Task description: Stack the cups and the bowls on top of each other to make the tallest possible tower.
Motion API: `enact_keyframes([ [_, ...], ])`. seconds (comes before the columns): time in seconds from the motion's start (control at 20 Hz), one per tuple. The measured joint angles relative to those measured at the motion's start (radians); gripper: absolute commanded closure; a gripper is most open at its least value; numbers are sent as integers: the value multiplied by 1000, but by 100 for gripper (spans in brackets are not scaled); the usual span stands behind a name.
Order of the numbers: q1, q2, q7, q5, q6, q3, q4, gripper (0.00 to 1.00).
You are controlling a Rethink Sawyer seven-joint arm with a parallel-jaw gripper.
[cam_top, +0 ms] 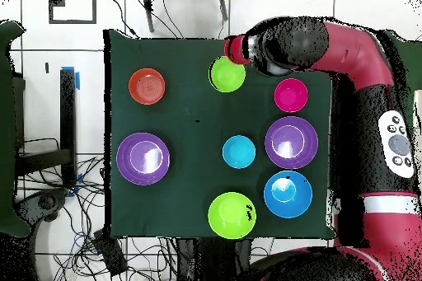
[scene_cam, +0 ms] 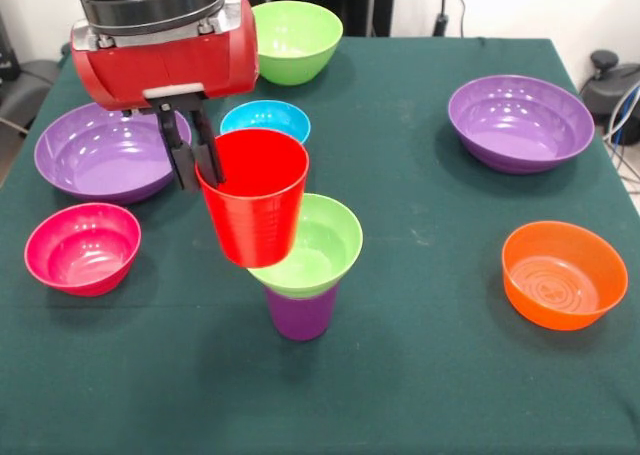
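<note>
Red cup [scene_cam: 254, 197] hung tilted in the front view, its rim pinched by the claw [scene_cam: 192, 160], its base hanging in front of the small lime green bowl [scene_cam: 312, 245] that sat on the purple cup [scene_cam: 300, 313] mid-counter, probably so it would seat as the next tier. Overhead, the arm [cam_top: 330, 47] hid the cup; the lime bowl [cam_top: 227, 74] showed near one counter [cam_top: 189, 203] edge.

You have a red cup [scene_cam: 253, 197] above a lime green bowl [scene_cam: 315, 243] on a purple cup [scene_cam: 301, 313]; orange bowl [scene_cam: 563, 275], pink bowl [scene_cam: 83, 247], dark green desk [scene_cam: 430, 375]
</note>
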State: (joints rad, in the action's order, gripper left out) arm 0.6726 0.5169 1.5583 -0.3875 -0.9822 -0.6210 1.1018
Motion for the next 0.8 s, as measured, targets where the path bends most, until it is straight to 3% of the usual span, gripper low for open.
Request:
enact_keyframes([
  [0.8,5,31,0,-6,37,0,152,100],
])
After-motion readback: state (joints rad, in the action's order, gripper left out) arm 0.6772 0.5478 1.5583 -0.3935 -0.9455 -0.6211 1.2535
